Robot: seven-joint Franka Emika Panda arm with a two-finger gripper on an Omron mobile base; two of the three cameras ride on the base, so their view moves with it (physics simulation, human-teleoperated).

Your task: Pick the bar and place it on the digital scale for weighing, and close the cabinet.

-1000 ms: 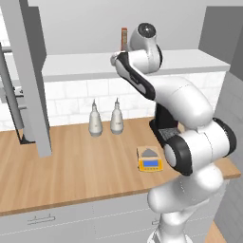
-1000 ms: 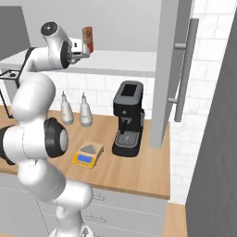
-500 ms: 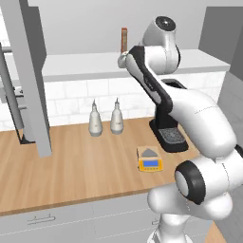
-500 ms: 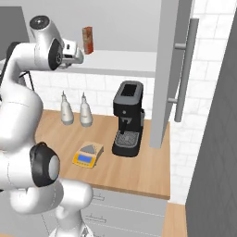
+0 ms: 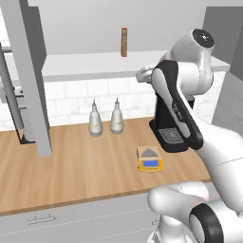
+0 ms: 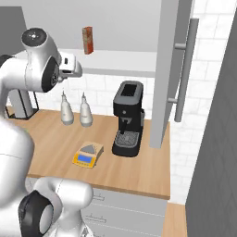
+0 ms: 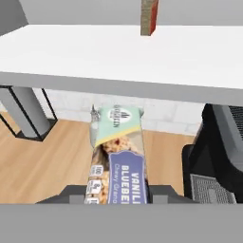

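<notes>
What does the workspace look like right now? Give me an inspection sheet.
Surface: wooden counter, bare at the front.
Job's things: bar held in front of the open cabinet's shelf; digital scale bare; cabinet door open.
Clutter: two bottles, coffee machine, red-orange box on the shelf.
Gripper: gripper fingers shut on the bar.
Cables: nothing seen.
Surroundings: white tiled wall, drawers below.

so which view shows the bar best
The hand view: the bar sits up close, held between the fingers, its label readable. In both base views the arm's white body hides it.
</notes>
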